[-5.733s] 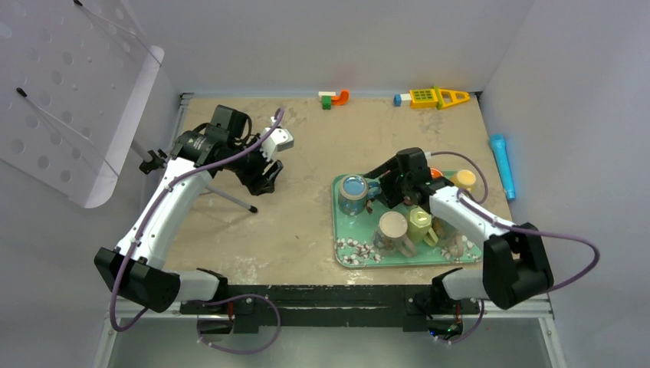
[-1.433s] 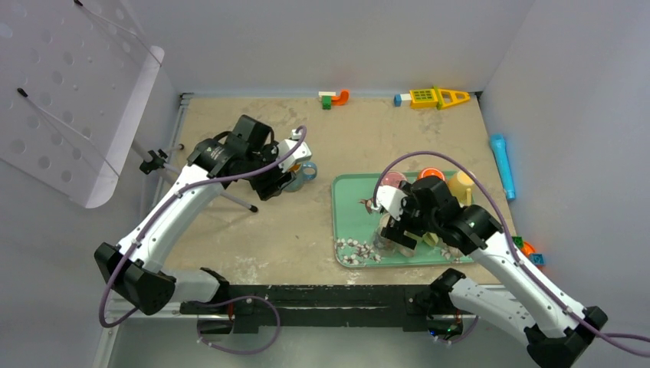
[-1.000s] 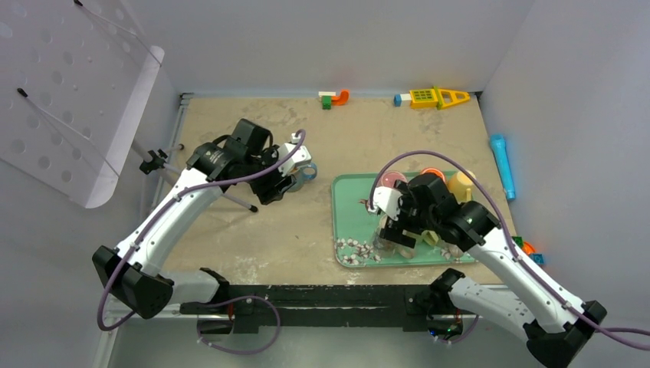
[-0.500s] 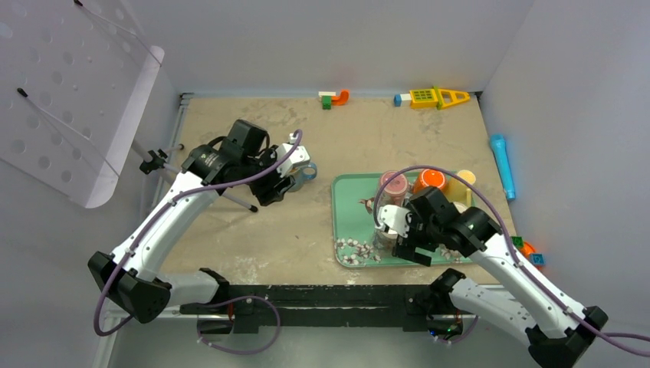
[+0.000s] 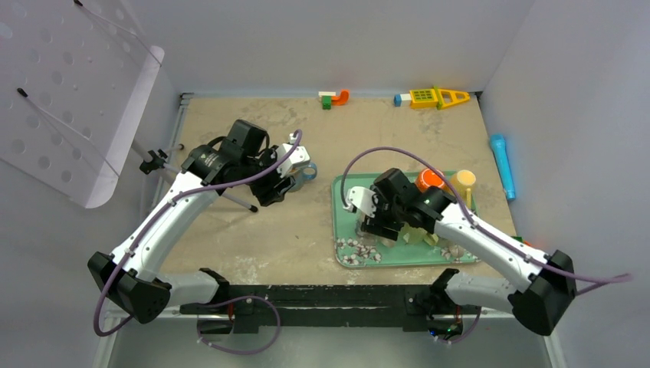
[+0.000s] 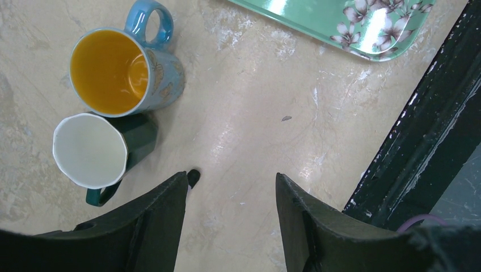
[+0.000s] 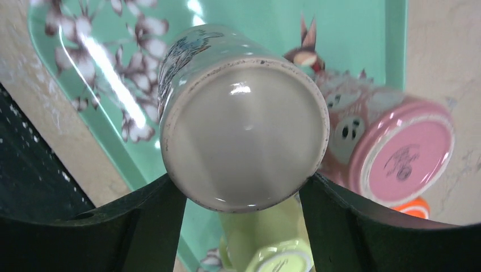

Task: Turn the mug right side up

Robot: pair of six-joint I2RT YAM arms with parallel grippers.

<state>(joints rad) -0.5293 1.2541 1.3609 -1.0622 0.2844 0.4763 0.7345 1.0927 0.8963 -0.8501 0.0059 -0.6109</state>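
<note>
An upside-down grey-white mug (image 7: 244, 136) with a bird pattern stands base up on the green floral tray (image 7: 351, 34). My right gripper (image 7: 241, 181) is open at its base, not yet gripping it; in the top view the right gripper (image 5: 375, 225) covers this mug. An upside-down pink mug (image 7: 403, 158) and a yellow-green mug (image 7: 266, 238) crowd it. My left gripper (image 6: 231, 178) is open and empty above bare table. Near it stand an upright blue mug (image 6: 122, 73) with an orange inside and an upright dark green mug (image 6: 96, 150).
An orange mug (image 5: 428, 180) and a yellow mug (image 5: 463, 181) sit at the tray's (image 5: 343, 201) far side. Small toys (image 5: 334, 98) and a yellow toy (image 5: 431, 96) lie by the back wall, and a blue cylinder (image 5: 502, 165) at the right. A perforated white panel (image 5: 69, 92) leans at the left.
My right gripper has moved toward the near side of the tray and now flanks the grey-white mug; the arm now covers the pink mug in the top view. The left arm has hardly moved.
</note>
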